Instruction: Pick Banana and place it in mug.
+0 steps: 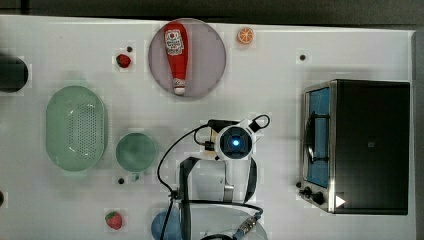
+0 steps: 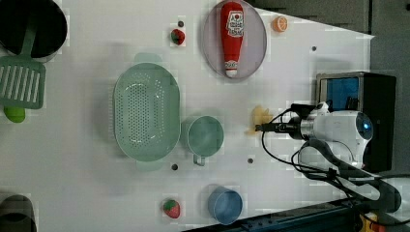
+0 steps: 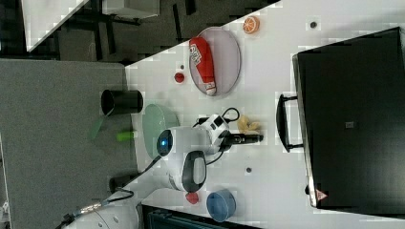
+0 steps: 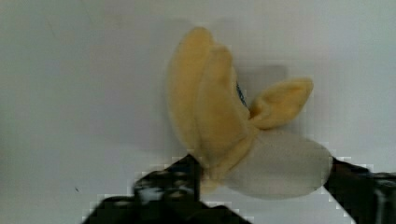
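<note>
Straddling the banana [image 4: 219,121], the gripper [image 4: 261,179] is seen in the wrist view with one dark finger [image 4: 173,179] at the yellow peel side and the other at the far edge of the pale, peeled end. The jaws are parted to about the width of the toy; whether they already press on it cannot be told, so no hold is claimed. The banana appears to be a soft plush with peel flaps folded outward, lying on the white table [image 1: 280,65].

In the left view the gripper [image 2: 263,128] is at the banana [image 2: 260,117], which lies to the right of the mug [image 2: 205,136] with bare table between them. In the right view the banana [image 3: 248,124] sits between the arm's wrist and the handle of the toaster oven [image 3: 348,119].

The mug [image 1: 136,151] stands empty in the top view, just right of the green perforated basket [image 1: 76,127]; a blue cup [image 2: 225,205] is nearer the left view's lower edge.

The main risk is judged to be a poor grip: the fingers could close on a loose flap or the rounded end alone, and the soft toy might slip or dangle. A dangling banana could catch the mug's rim, or be dropped into the adjoining basket.
</note>
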Controlling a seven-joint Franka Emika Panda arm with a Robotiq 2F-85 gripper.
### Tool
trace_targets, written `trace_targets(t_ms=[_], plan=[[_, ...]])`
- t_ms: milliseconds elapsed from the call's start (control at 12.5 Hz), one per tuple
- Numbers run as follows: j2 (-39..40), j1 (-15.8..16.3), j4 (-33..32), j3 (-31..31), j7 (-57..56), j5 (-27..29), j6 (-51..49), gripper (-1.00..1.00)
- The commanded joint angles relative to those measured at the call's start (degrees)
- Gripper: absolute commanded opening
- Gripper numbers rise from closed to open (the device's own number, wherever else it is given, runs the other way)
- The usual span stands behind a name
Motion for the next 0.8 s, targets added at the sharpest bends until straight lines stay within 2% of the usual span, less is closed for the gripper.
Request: trace_targets(t_ms=[80,240,480,800], plan=[[-1.4,0.3,0.2,0.4,-2.3,0.3,0.0,-0.04],[-3.0,0.3,0.2,0.3,-2.2,0.5,-0.4,-0.46],[-8.3,0.1,0.0,-0.6,-2.2,0.5,-6.3,-0.46],[-20.7,0.1,1.3,-0.8,-2.1,0.5,-17.6,-0.46]])
